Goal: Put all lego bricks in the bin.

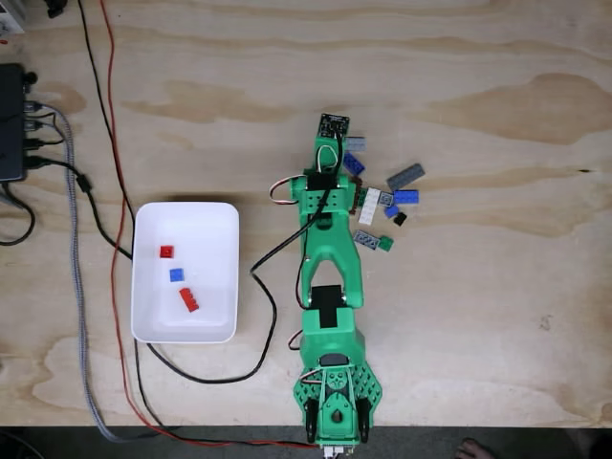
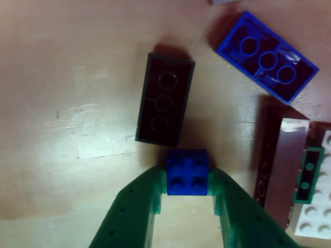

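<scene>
Lego bricks, tiny studded plastic pieces: 3 already lying in the shallow white rectangular plastic bin (image 1: 153, 287) at the left of the fixed view, namely a small red square (image 1: 167, 251), a small blue square (image 1: 176, 274) and a longer red brick (image 1: 189, 299). Roughly 12 more scattered on the plywood table (image 1: 497, 316) at the right of the green printed arm (image 1: 330, 258), among them a grey plate (image 1: 404, 176), a blue brick (image 1: 404, 197), a white plate (image 1: 368, 207) and a small black piece (image 1: 400, 218).

In the other view, a small blue 2x2 brick (image 2: 187, 172) pinched between the green jaws of the gripper (image 2: 187, 188), closed on its 2 side faces, studs facing the camera. Just beyond it, a dark brown 2x4 brick (image 2: 164, 99) lying upside down; at upper right a blue 2x4 brick (image 2: 267, 56), also underside up.

Judged step: lifting the caught brick for carrying to the bin. Best done by keeping the squeeze firm, rising straight up before swinging, so as not to nudge the brown brick so near the fingertips; then releasing low over a bare part of the bin, clear of its rim, to avoid a bounce out.

No brand, label or readable writing on any brick, the bin or the arm.
</scene>
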